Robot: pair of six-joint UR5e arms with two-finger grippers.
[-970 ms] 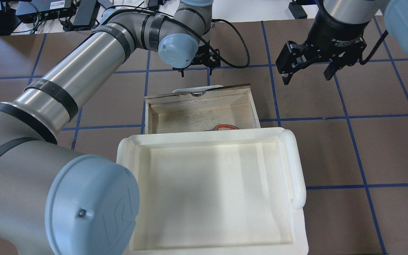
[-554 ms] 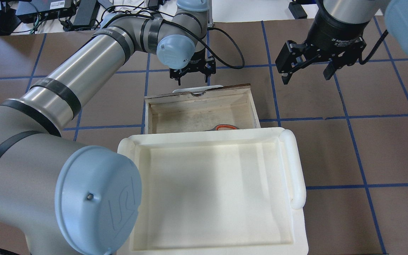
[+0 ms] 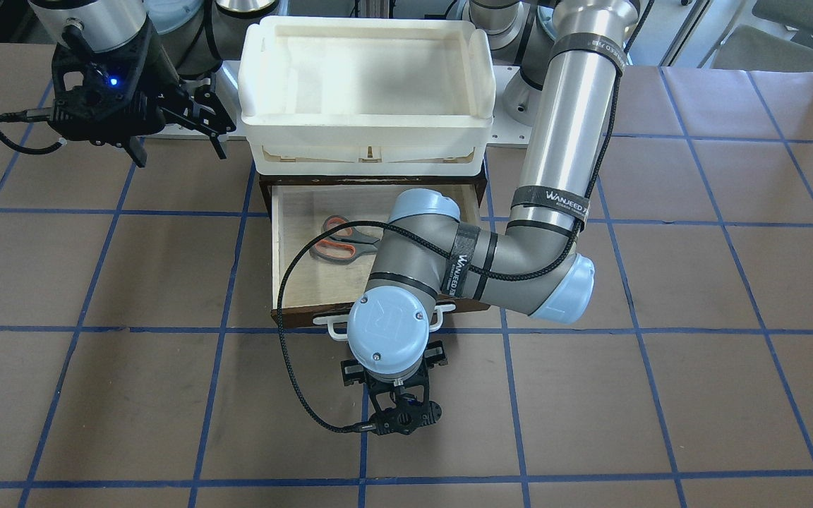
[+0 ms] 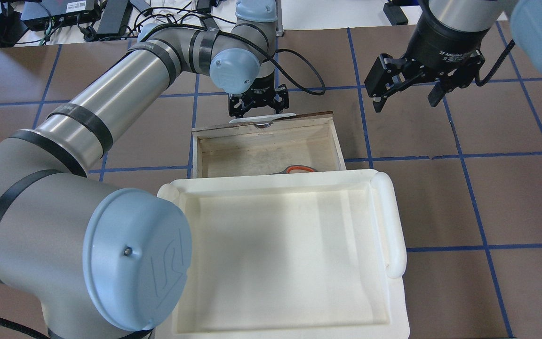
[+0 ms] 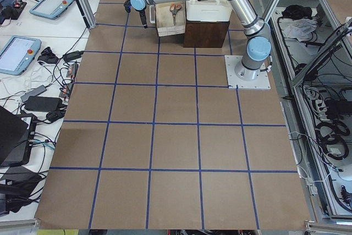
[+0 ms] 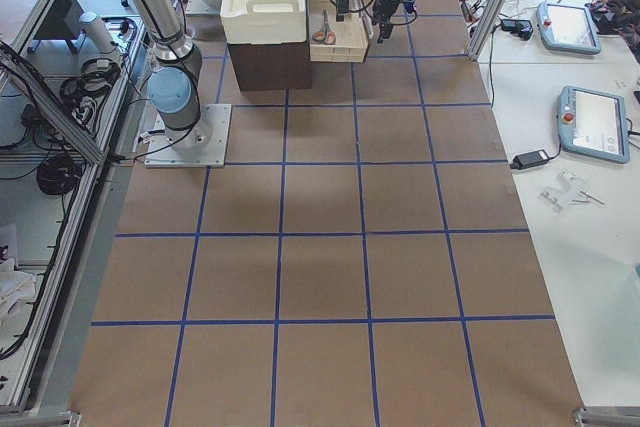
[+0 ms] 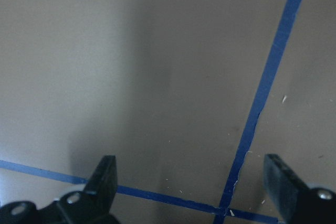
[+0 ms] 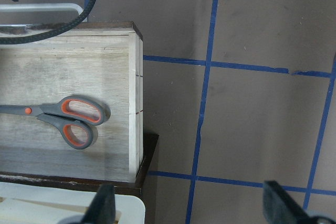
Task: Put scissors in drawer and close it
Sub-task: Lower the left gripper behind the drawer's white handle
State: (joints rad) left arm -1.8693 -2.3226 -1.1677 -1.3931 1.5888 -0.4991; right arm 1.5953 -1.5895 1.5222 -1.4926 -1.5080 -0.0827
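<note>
A shallow dark-brown wooden drawer with a pale plywood floor (image 4: 261,150) stands pulled out from a dark-brown cabinet (image 6: 265,65), on a table covered in brown paper and crossed by a grid of blue tape lines (image 4: 440,197). A large, empty white plastic tray with rounded rims (image 4: 280,263) sits on top of the cabinet, its far rim overhanging the inner end of the open drawer. A small pair of scissors with grey handles lined in orange-red (image 8: 63,121) lies flat on the drawer floor. Its loops point toward the robot's right side and its short metal blades toward the left. From overhead the tray's rim hides most of the pair. The drawer's chipped front carries a white bar handle (image 4: 261,117), which faces away from the robot. The left arm reaches out past the drawer and bends back, so that the left gripper (image 4: 258,107) points down just beyond that handle. Its two black fingers are spread wide with nothing between them. The left wrist camera shows only brown paper and blue tape below it. Whether a finger touches the handle cannot be told. The right gripper (image 4: 407,94) hangs above the table off to the drawer's right side, well apart from it. Its fingers are also spread and empty, and its wrist camera looks down on the drawer's right corner and the scissors inside.
</note>
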